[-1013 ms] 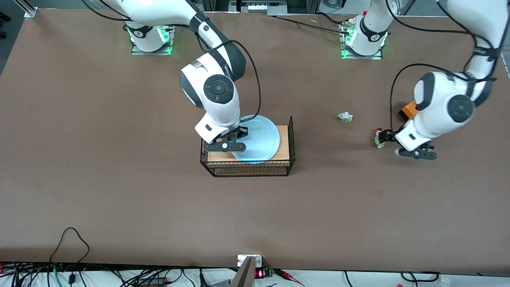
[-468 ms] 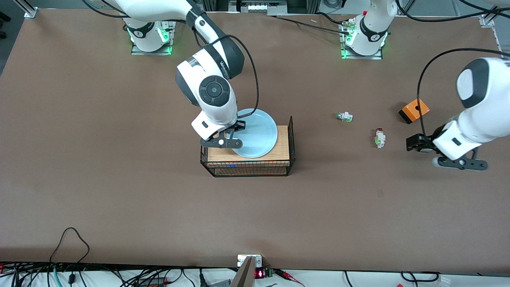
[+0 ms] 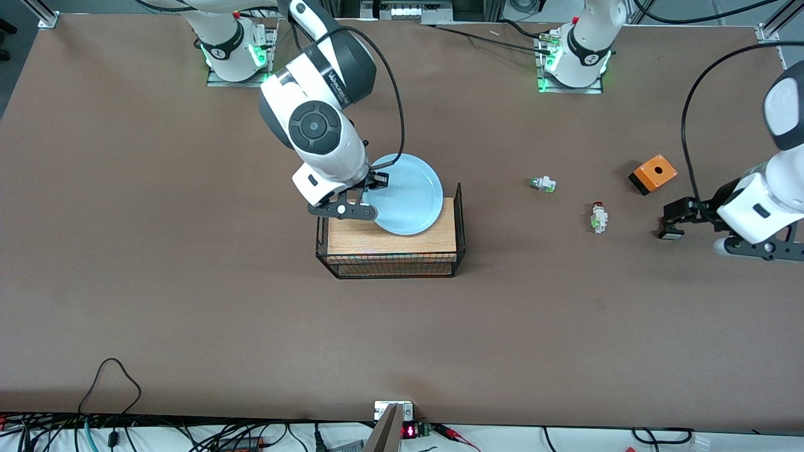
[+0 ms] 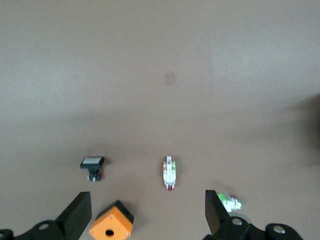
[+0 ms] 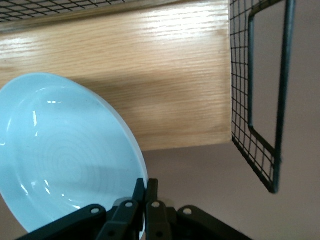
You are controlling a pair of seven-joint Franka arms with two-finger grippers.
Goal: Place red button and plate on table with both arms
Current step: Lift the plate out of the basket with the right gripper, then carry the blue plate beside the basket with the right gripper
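One red button, one plate, two hands

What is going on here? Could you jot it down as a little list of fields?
plate: pale blue, lifted above the wire basket, pinched at its rim
right gripper: fingers shut on the plate's edge
red button: lying on the table, nothing touching it
left gripper: fingers open, empty, over the table toward the left arm's end
orange box: on the table, farther from the front camera than the red button
done so far: button placed; plate not yet
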